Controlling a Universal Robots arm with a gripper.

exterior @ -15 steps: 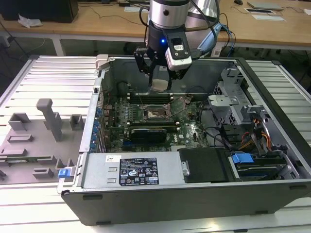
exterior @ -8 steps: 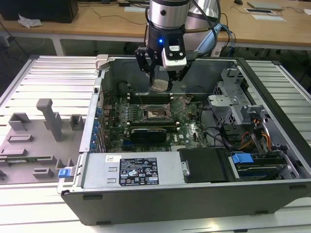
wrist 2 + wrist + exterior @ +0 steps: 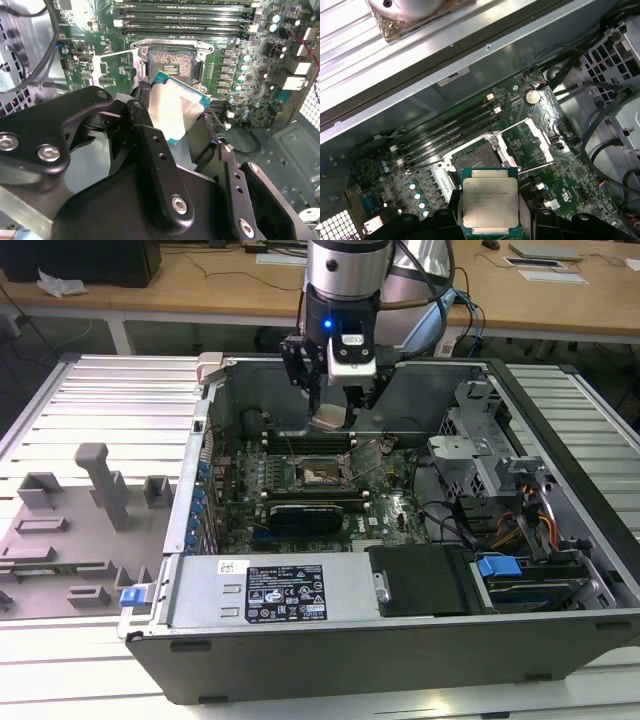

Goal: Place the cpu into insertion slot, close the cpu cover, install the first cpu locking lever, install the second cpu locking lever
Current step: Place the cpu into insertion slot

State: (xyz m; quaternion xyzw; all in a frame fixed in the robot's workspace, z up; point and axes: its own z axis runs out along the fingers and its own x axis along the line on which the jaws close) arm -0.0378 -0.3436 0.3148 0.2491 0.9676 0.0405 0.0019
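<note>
My gripper (image 3: pixel 330 408) hangs inside the open computer case, shut on the cpu (image 3: pixel 328 419), a small square chip held tilted above the motherboard. In both wrist views the cpu (image 3: pixel 176 105) (image 3: pixel 489 199) sits between the black fingers (image 3: pixel 451 216), its silvery face showing. The insertion slot (image 3: pixel 318 474) (image 3: pixel 171 62) (image 3: pixel 475 158) lies just beyond and below the chip, uncovered, with nothing in it. The cpu cover (image 3: pixel 539 135) (image 3: pixel 118 66) stands swung open beside the socket. Thin wire levers (image 3: pixel 521 124) stick up next to it.
Long black memory slots (image 3: pixel 447 131) run along the far side of the socket. A black graphics card (image 3: pixel 305 511) lies in front of it, then the power supply (image 3: pixel 270 590). A drive cage (image 3: pixel 478 440) and cables fill the exterior view's right. Grey fixtures (image 3: pixel 100 485) stand outside the case.
</note>
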